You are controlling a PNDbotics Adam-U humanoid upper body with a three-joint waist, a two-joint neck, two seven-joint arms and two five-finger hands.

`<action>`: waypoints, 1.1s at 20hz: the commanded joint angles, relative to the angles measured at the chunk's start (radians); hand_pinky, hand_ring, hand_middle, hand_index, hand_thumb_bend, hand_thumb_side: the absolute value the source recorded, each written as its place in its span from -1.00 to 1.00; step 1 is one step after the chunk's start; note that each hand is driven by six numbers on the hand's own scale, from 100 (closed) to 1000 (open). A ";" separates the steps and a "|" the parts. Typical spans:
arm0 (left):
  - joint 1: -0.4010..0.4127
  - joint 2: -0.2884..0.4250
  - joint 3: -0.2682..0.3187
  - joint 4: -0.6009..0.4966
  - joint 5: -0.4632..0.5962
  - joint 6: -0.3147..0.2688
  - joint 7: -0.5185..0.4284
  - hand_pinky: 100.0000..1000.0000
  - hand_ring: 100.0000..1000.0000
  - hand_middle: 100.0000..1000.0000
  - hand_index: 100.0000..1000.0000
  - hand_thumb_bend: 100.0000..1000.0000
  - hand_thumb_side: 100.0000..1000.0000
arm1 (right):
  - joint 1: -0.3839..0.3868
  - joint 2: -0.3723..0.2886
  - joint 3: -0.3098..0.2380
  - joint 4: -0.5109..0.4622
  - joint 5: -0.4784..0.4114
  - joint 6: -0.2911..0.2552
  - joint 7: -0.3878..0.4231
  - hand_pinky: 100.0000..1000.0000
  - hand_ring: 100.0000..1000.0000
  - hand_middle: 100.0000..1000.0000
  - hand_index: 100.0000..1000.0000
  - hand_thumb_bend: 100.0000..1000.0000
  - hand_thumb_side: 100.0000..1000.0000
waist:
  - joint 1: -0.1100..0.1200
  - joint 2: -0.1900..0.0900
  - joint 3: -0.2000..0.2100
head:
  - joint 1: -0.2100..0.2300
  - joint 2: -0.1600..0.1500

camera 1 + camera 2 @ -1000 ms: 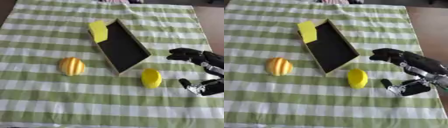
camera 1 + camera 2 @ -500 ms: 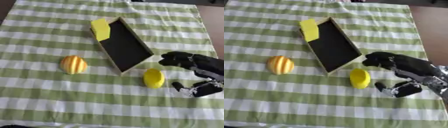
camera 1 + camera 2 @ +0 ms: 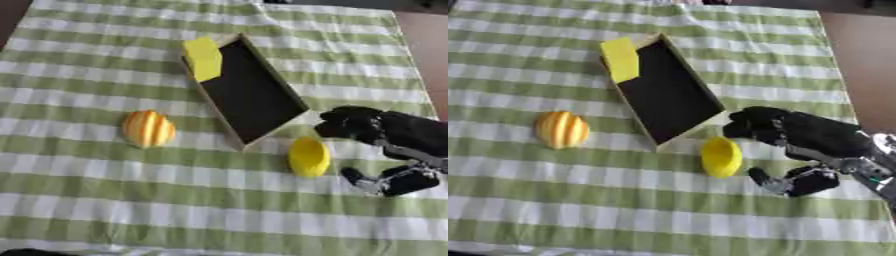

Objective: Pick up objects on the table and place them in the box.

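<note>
A yellow round object (image 3: 309, 156) lies on the green and white checked cloth just below the near corner of the box (image 3: 248, 97), a long tan tray with a black floor. A yellow block leans in the box's far end. An orange striped bread roll (image 3: 147, 128) lies left of the box. My right hand (image 3: 807, 137) hovers right of the round object, fingers curved above and thumb (image 3: 785, 181) below, spread apart and not touching it. A dark bit of the left hand shows at the bottom left edge.
The cloth's right edge (image 3: 420, 75) runs along bare brown table. Open cloth spreads below and to the left of the objects.
My right hand has moved left toward the round yellow object, closing the gap to it. The view has hardly changed. The objects lie where they were.
</note>
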 commanded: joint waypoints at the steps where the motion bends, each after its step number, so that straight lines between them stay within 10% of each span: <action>1: -0.014 0.019 0.001 -0.025 0.003 0.007 0.000 0.43 0.57 0.34 0.47 -1.00 0.03 | -0.008 -0.023 -0.008 -0.014 0.025 0.010 -0.029 1.00 1.00 0.77 1.00 -1.00 -0.72 | 0.002 -0.011 0.005 | -0.006 -0.016; 22: -0.033 0.005 0.010 -0.054 0.004 0.039 0.029 0.42 0.55 0.31 0.48 -1.00 0.03 | 0.005 -0.004 0.017 -0.014 0.164 0.031 0.000 1.00 1.00 0.74 1.00 -1.00 -0.58 | -0.014 0.008 0.025 | -0.011 -0.028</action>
